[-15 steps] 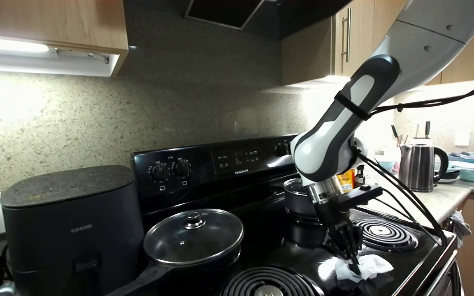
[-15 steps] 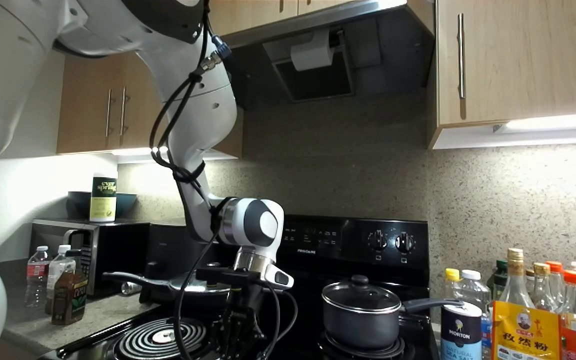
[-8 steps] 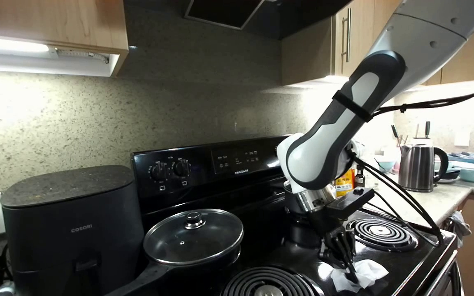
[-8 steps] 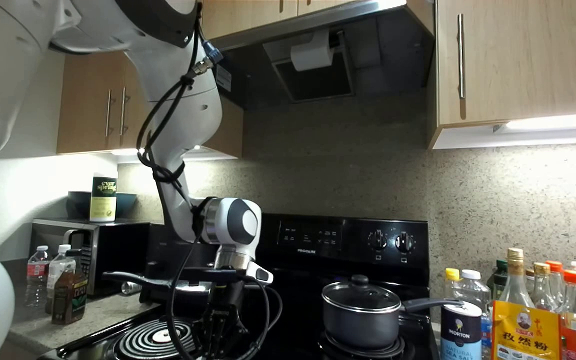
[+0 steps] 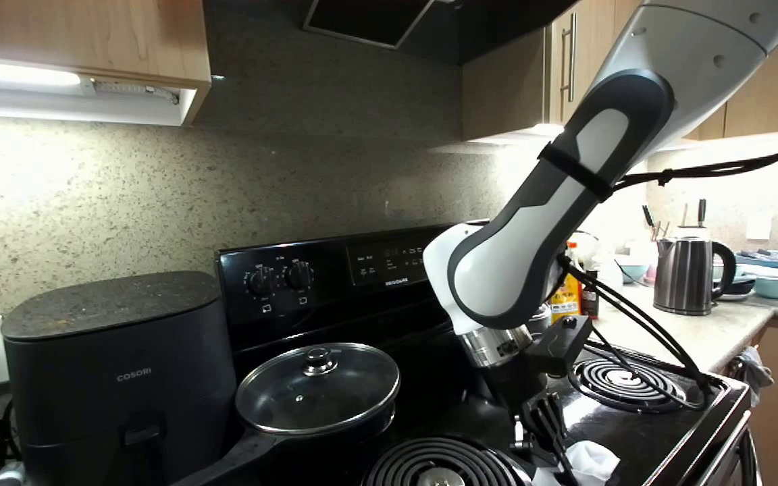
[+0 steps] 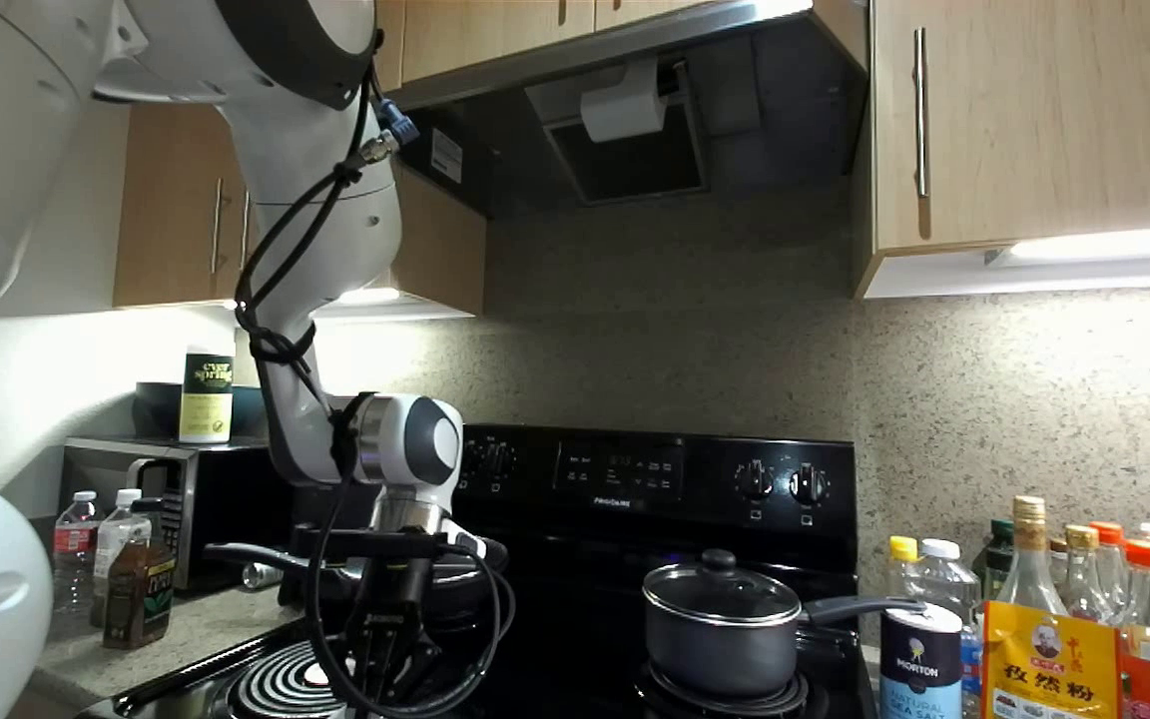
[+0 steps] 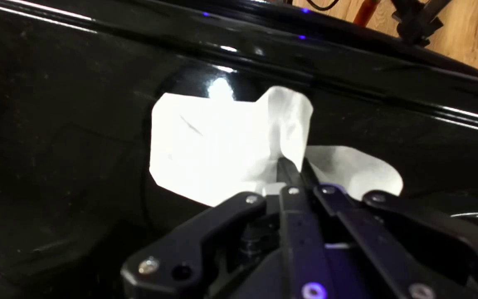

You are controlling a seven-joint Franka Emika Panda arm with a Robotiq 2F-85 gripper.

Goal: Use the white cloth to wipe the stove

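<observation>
The white cloth (image 7: 214, 145) lies partly spread on the black stove (image 7: 69, 166) in the wrist view. One fold of it stands up between the fingertips. My gripper (image 7: 301, 170) is shut on that fold, and a small flap shows right of the fingers. In an exterior view the cloth (image 5: 593, 462) is crumpled under the gripper (image 5: 568, 467) on the stove top (image 5: 652, 432), right of the near coil burner (image 5: 442, 466). In an exterior view the gripper's fingers (image 6: 375, 649) reach down at the bottom edge, and the cloth is largely out of view.
A lidded pan (image 5: 318, 391) stands on the stove beside the air fryer (image 5: 119, 364). A lidded pot (image 6: 720, 639) sits on a burner, its handle toward a salt canister (image 6: 919, 664) and several bottles. Another coil burner (image 5: 625, 381) lies right of the arm. Cables hang beside the gripper.
My gripper and the cloth have slid along the stove top, leftward in both exterior views and lower in the picture where the cloth shows, toward the near coil burner. The grip looks unchanged.
</observation>
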